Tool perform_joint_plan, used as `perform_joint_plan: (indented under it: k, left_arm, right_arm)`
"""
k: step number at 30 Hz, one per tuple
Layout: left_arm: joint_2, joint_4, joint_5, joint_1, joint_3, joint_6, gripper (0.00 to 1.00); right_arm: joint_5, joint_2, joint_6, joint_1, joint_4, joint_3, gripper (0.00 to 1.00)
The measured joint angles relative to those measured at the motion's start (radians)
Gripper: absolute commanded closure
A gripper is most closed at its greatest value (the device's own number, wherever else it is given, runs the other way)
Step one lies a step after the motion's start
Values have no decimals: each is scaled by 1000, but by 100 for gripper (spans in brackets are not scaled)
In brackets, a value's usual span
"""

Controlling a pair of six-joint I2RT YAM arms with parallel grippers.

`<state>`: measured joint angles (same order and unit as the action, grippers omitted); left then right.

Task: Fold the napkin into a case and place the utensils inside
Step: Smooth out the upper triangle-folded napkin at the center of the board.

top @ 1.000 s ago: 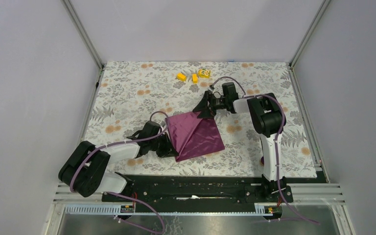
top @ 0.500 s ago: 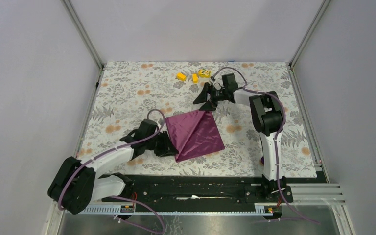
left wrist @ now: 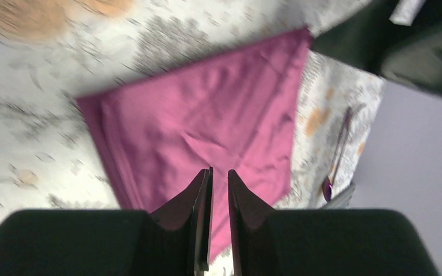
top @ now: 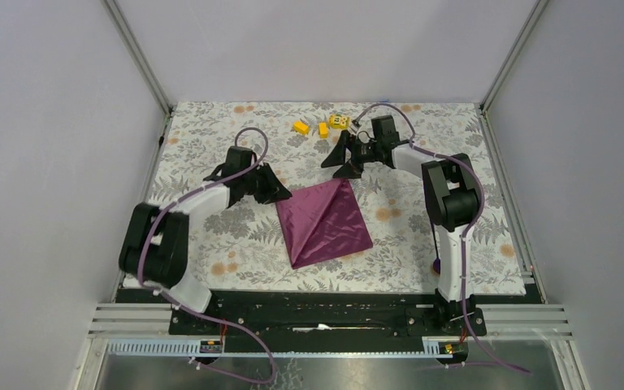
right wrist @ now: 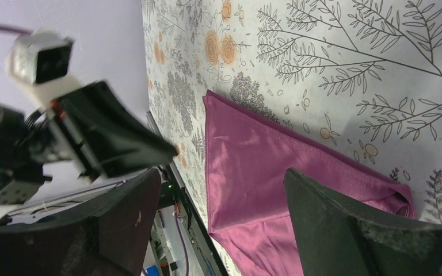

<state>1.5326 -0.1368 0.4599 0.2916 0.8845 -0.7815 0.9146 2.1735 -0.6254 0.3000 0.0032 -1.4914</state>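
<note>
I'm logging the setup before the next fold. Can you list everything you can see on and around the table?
napkin: one, plum purple, folded to a square with a diagonal flap, middle of the table
spoon: one, dark purple, right of the napkin near the right arm's base
blocks: three, yellow, far edge beyond the napkin
tablecloth: one, grey and orange floral, under everything
rail: one, black, near edge, carrying both arms
left gripper: one, black, by the napkin's left corner, jaws a narrow gap apart, empty
right gripper: one, black, above the napkin's far corner, jaws wide, empty
</note>
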Motion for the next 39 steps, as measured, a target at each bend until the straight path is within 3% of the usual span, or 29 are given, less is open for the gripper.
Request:
perform_joint_plan:
  k: [5,15,22,31,39]
  left_arm:
    - [206,25,-1,-51,71,13,82]
    - [291,103,-13,-113,79,-5,85]
    - [301,121,-26,-143,57,-13,85]
    - [245,101,-15,-142,57,-26,78]
    - [226,154,9,-142,29,-48,79]
  right_arm:
    - [40,45,-20,0,68,4,14]
    - [97,138,-50,0,149,4,13]
    - [115,152,-64,-1,187,4,13]
    - [97,131,-64,-1,163,5,10]
    - [95,117,-80,-2,189,30,10]
